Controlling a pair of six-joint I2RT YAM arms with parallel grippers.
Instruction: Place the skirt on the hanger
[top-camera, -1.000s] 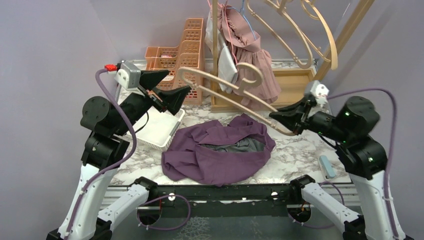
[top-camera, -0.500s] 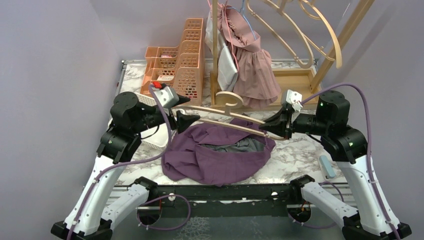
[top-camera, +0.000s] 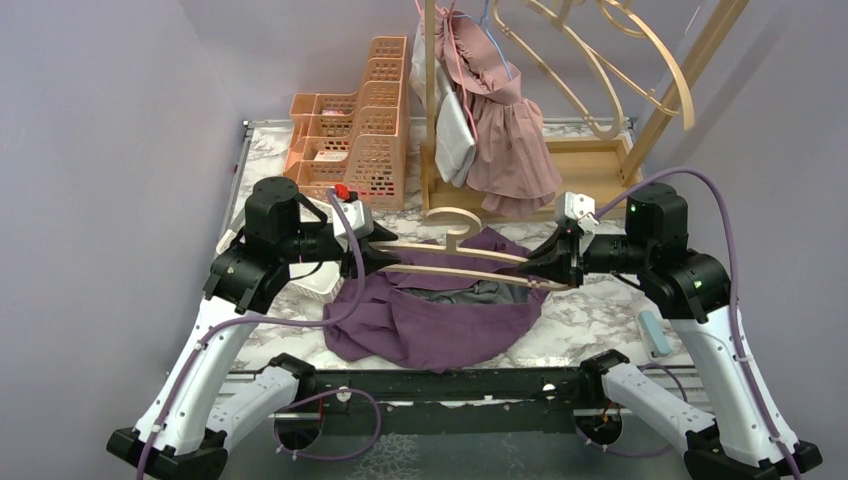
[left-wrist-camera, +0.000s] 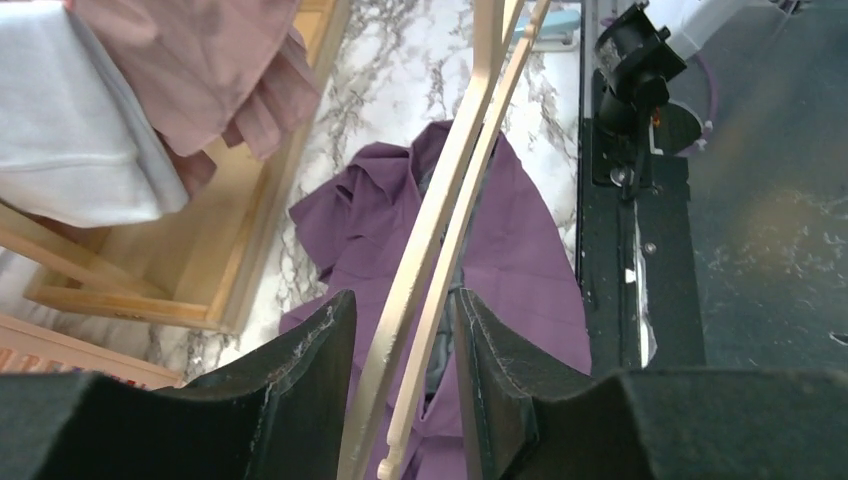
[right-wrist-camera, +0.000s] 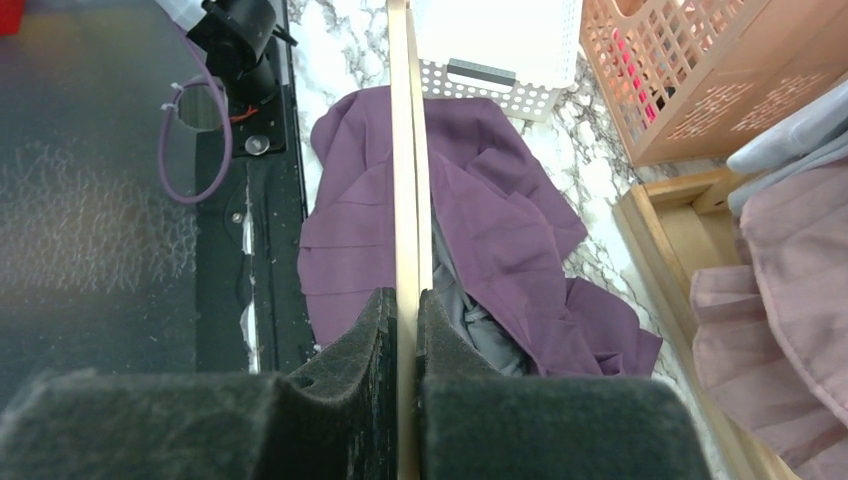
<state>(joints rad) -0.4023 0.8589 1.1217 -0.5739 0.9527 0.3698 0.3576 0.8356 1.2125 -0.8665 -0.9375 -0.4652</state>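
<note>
One hanger (top-camera: 455, 271) hangs level above skirt (top-camera: 420, 325) heaped on counter (top-camera: 600, 310). Grip: right tool (right-wrist-camera: 408, 300) clamps its right end; left tool (left-wrist-camera: 400, 310) straddles left end, unclenched. Step: presenting hanger. Next, likely: left pinch, lower to waistband.

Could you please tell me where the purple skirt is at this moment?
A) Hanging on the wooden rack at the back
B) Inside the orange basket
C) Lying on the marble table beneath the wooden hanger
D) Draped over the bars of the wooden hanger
C: the purple skirt lies crumpled on the marble table, while the wooden hanger is held in the air above it with no cloth over its bars.
</note>
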